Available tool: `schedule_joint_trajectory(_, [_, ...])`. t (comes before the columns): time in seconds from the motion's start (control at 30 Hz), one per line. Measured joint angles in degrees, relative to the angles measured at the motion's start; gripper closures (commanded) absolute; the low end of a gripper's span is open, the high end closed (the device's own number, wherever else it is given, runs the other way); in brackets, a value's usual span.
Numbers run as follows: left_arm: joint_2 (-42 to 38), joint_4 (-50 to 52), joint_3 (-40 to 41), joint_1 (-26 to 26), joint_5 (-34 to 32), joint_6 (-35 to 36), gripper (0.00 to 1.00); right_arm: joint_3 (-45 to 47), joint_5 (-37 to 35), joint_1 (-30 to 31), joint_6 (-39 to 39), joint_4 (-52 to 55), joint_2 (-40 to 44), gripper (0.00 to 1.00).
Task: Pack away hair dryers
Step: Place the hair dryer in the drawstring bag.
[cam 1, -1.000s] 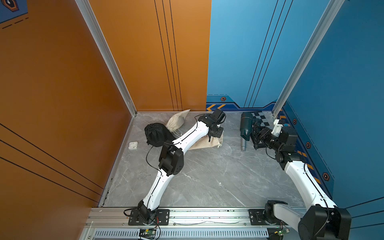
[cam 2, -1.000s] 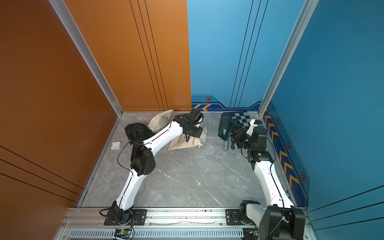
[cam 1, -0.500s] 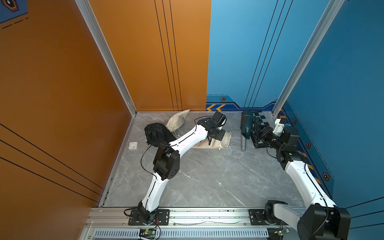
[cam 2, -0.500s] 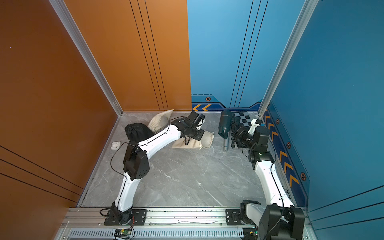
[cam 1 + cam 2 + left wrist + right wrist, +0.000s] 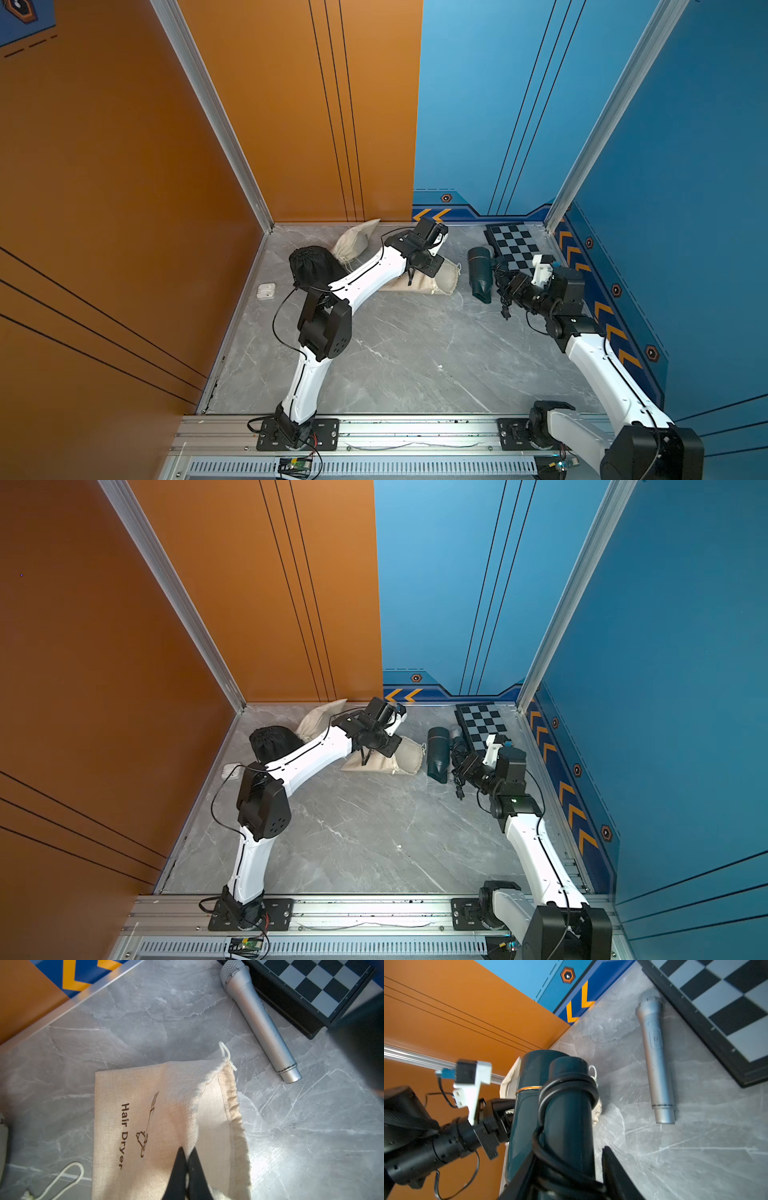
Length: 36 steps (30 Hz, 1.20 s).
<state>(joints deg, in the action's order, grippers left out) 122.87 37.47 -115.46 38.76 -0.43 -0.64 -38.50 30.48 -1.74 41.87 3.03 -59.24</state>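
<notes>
L hand (image 5: pixel 188 1150) pinching beige bag (image 5: pixel 128 1088), R hand (image 5: pixel 568 1156) clamping dark dryer (image 5: pixel 528 1101), bag interior unseen

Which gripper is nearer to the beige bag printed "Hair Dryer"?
Left. The left gripper is shut on the cloth of the beige bag, near its mouth. The right gripper holds the dark hair dryer by its handle, just beyond the bag's mouth.

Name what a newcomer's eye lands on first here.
First, the dark teal plastic hair dryer, black cord wound round its handle, gripped by the right end effector near the checkered board. Next, the left end effector pinching the beige cloth drawstring bag printed "Hair Dryer", at the grey marble table's back middle. A slim grey metal microphone lies beside the board.
</notes>
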Motion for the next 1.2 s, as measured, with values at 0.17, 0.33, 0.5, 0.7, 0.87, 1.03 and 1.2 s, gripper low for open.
schedule_joint_trajectory(0.17, [0.00,-0.04,-4.44,-1.27,-0.70,4.24,0.97,2.32,1.66,1.09,-1.01,1.81,0.48,0.88])
schedule_joint_trajectory(0.33, [0.04,-0.44,-7.89,-1.42,-2.01,8.04,0.97,4.15,3.72,2.03,-0.50,1.95,0.61,0.88])
schedule_joint_trajectory(0.5, [0.70,-0.66,-8.39,-0.20,-3.28,11.21,0.96,5.64,5.62,3.19,0.11,1.84,0.59,0.87])
schedule_joint_trajectory(0.7, [2.19,-0.90,-5.70,3.65,-4.72,12.90,0.96,5.70,6.86,4.70,0.11,1.42,0.11,0.88])
schedule_joint_trajectory(0.87, [3.61,-0.83,-4.37,5.38,-5.25,12.83,0.97,6.51,6.88,6.54,0.04,1.36,0.11,0.87])
schedule_joint_trajectory(1.03, [3.54,-1.97,-2.62,5.40,-5.66,12.83,0.97,7.45,6.80,6.99,-0.13,1.53,0.11,0.87])
schedule_joint_trajectory(1.2, [2.10,-3.48,2.80,5.40,-5.84,12.87,0.97,7.45,5.88,6.99,-0.59,1.60,0.11,0.87])
